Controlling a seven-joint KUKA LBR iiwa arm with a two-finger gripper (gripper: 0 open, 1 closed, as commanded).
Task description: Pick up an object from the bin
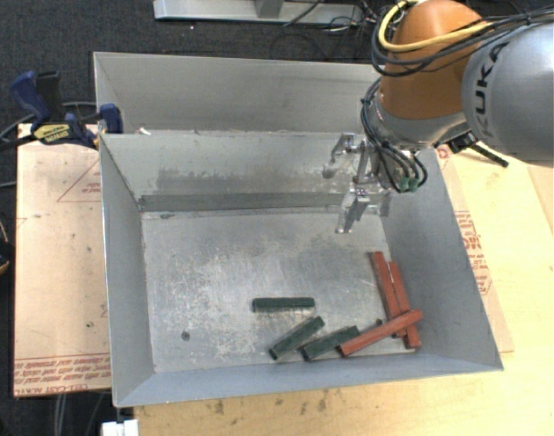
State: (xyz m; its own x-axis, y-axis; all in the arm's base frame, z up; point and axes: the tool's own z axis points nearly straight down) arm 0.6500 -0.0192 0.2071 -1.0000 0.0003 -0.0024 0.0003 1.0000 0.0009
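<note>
My gripper [339, 200] hangs over the bin's back right part, above bare floor near the back wall. Its two metal fingers stand apart, open, with nothing between them. The nearest loose things are two long red sticks [391, 291] lying side by side along the right wall, some way in front of the gripper. A third red stick [382, 331] lies across their front ends.
Three dark green bars lie near the front wall: one flat [283, 305], one slanted [295, 337], and one [330, 343] touching the third red stick's left end. The arm with its orange cover reaches in from the upper right.
</note>
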